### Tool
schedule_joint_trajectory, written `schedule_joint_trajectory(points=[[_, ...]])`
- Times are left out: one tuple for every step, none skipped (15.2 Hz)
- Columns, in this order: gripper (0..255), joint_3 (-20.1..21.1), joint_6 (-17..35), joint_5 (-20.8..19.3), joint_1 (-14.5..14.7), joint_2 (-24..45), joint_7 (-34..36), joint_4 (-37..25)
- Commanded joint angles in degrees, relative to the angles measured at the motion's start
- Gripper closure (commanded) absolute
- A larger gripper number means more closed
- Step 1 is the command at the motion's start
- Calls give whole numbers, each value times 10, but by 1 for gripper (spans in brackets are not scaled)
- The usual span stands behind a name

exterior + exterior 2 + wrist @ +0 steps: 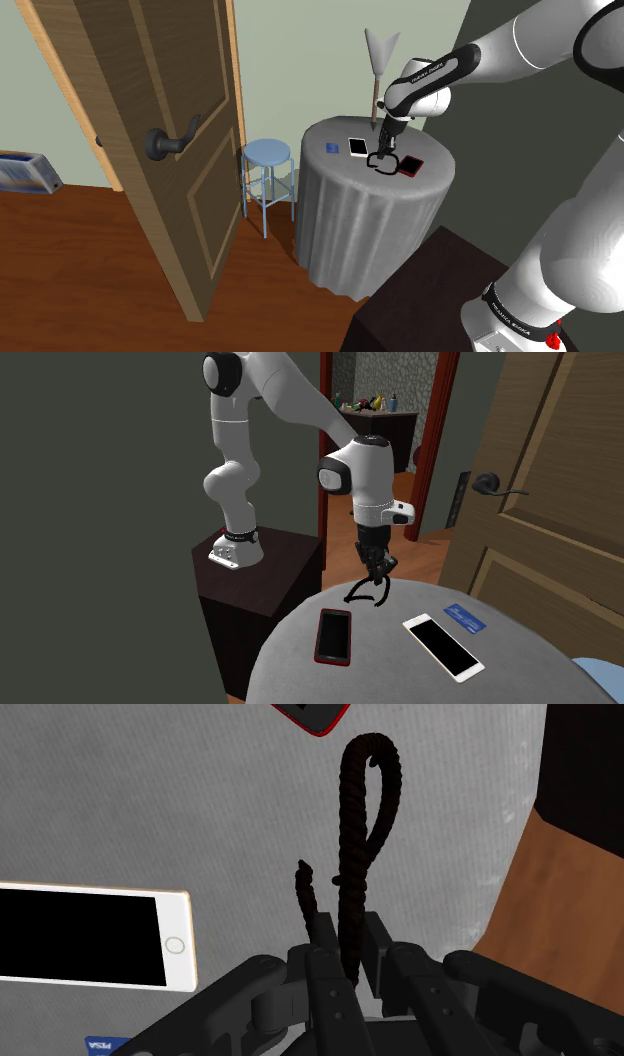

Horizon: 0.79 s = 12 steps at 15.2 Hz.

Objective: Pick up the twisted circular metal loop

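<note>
Round grey worktop [340, 172] by a door [170, 130]: your gripper [375, 576] is clenched on one end of the dark twisted loop [352, 904], just beside the red-edged phone [334, 636], probably to clear it.

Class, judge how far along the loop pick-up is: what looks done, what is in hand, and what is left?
Done: the hand is shut on the dark twisted loop, clasping it between its fingers. In hand: the loop hangs from the hand low over the grey table, near the red-edged phone. Left: raising it clearly off the table; whether it already clears the surface cannot be told.
</note>
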<state>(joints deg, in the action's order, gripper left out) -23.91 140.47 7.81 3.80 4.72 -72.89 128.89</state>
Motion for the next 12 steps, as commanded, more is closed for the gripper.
schedule_joint_trajectory(points=[[255, 0, 0, -1, 0, -1, 0, 1], [255, -1, -7, -5, 0, -6, 4, -1], [255, -1, -14, -9, 1, -12, 7, -4], [255, -2, -22, -13, 1, -17, 10, -7], [255, -2, -29, -17, 1, -22, 13, -10], [255, -2, -36, -21, 2, -26, 16, -13], [255, -3, -43, -24, 2, -31, 18, -16], [255, -3, -51, -28, 2, -36, 21, -19], [255, -3, -58, -31, 2, -40, 24, -23], [255, -3, -66, -34, 2, -44, 26, -26], [255, -3, -73, -37, 2, -49, 28, -30], [255, -3, -80, -39, 2, -53, 31, -34]])
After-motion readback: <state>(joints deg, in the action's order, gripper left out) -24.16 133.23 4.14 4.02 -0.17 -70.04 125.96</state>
